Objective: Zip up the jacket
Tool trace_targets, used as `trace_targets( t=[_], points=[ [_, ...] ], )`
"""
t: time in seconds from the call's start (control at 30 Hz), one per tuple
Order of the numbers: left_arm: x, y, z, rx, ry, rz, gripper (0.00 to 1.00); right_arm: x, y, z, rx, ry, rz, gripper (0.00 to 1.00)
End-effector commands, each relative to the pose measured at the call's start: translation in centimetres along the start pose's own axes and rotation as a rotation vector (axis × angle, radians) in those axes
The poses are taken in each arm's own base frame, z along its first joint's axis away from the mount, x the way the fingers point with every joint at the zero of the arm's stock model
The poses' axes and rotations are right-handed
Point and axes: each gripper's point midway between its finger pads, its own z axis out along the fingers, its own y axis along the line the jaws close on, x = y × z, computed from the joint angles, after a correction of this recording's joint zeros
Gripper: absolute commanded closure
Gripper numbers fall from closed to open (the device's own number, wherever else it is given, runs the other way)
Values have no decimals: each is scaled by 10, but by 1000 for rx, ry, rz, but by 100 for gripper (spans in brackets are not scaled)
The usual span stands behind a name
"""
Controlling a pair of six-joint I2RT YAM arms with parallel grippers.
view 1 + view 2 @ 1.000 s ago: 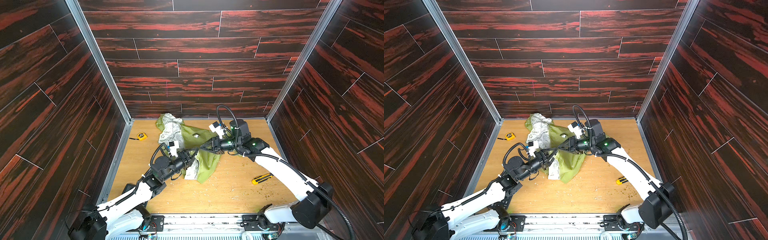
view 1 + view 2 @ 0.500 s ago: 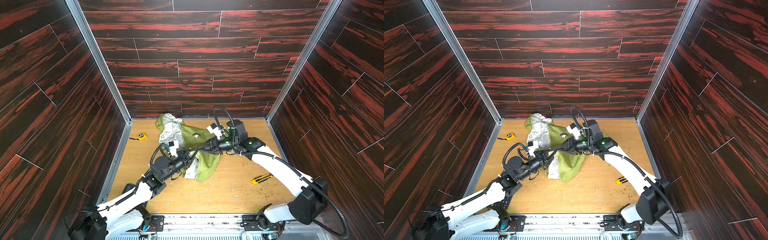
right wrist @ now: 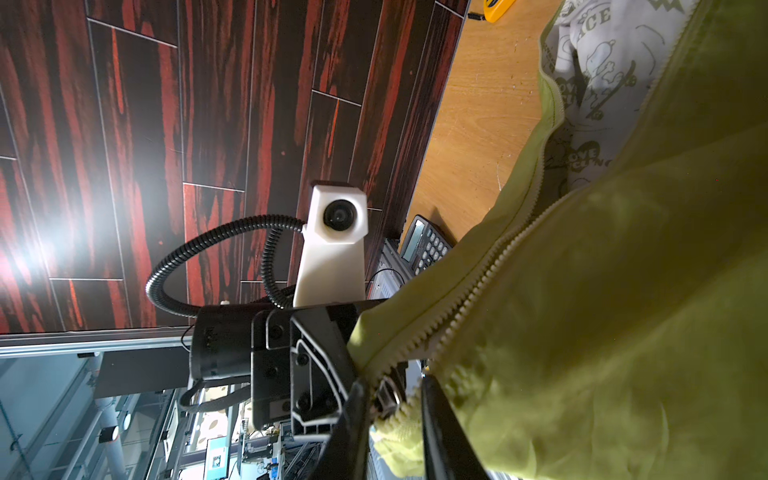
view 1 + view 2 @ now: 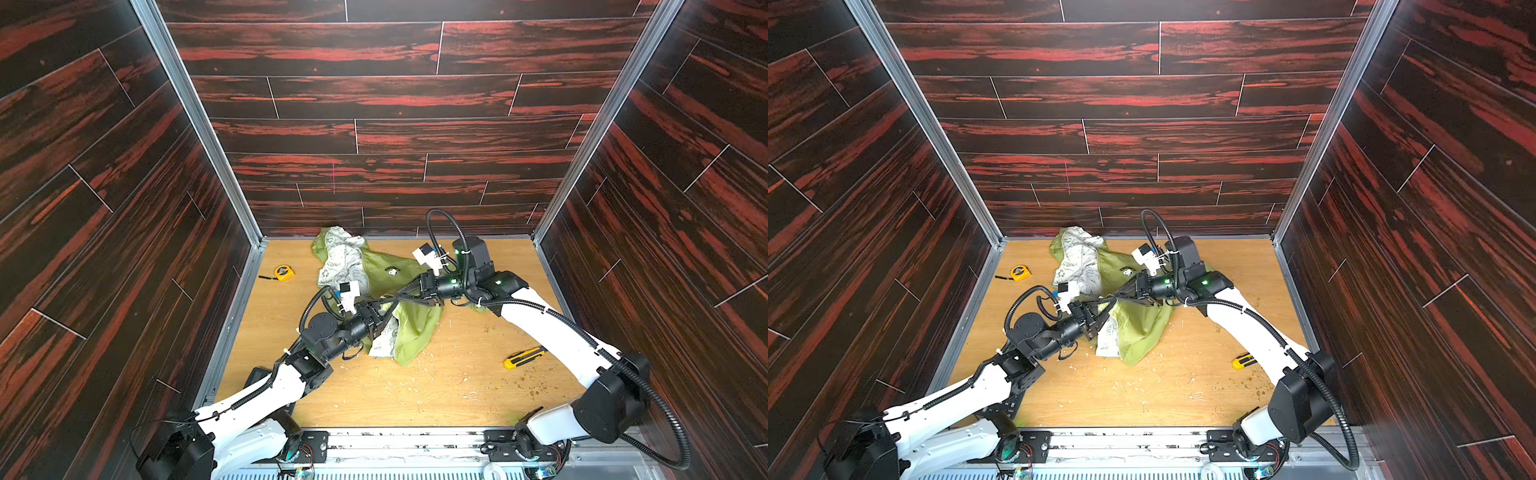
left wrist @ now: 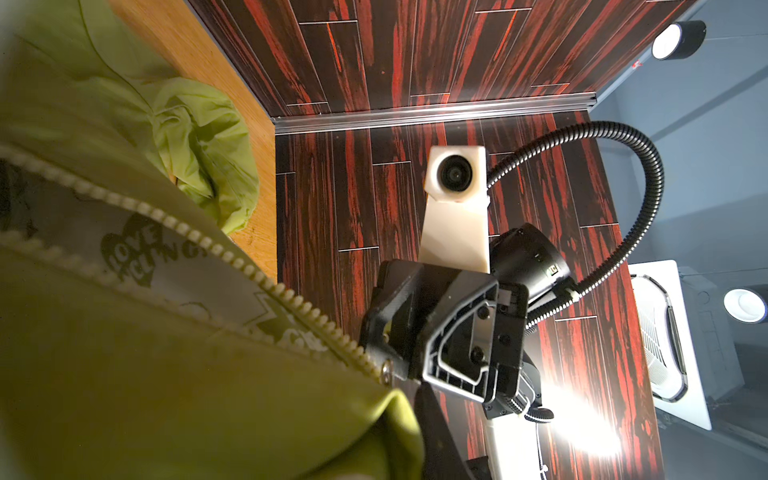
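two grippers met above the middle of the table (image 4: 415, 395), the left one clamped on the lime-green jacket (image 4: 417, 332) (image 4: 1142, 328), the right one still part open. the jacket lay crumpled from the back wall toward the centre, one fold lifted between the arms. in both top views the left gripper (image 4: 384, 318) (image 4: 1100, 316) and the right gripper (image 4: 402, 294) (image 4: 1118, 297) covered the very spot where they met.

the right wrist view showed more. there the right gripper (image 3: 390, 411) was still part open around the zipper (image 3: 478, 299) at its slider (image 3: 386, 395), and the left gripper was pinched on the hem just beside it. the left wrist view showed the two rows of teeth parted above the slider, baring the printed lining (image 5: 137, 253).

against a second earlier, the right arm had edged in toward the left one, while the left arm had barely shifted.

a yellow tape measure (image 4: 284, 272) sat near the left wall and a yellow utility knife (image 4: 524, 357) lay well to the right, both apart from the jacket. a calculator (image 3: 424, 245) showed clearly only from the right wrist. loose fabric filled much of both wrist views and hid most of the left gripper's own fingers.
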Motion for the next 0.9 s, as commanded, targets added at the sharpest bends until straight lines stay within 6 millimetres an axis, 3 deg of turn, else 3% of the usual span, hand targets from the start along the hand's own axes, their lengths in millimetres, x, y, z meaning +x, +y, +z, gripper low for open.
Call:
trace_targets(
  t=[0.0, 0.4, 0.6, 0.87],
  points=[
    [2, -20, 1, 72, 15, 16, 100, -7, 5, 2, -32, 11, -3, 75],
    [2, -24, 2, 81, 17, 24, 100, 0, 2, 6, -58, 40, 17, 79],
    [3, -24, 3, 81, 23, 23, 100, -4, 1, 3, -45, 17, 18, 73],
    [4, -26, 3, 78, 32, 24, 100, -7, -6, -1, -50, 3, 45, 73]
  ],
)
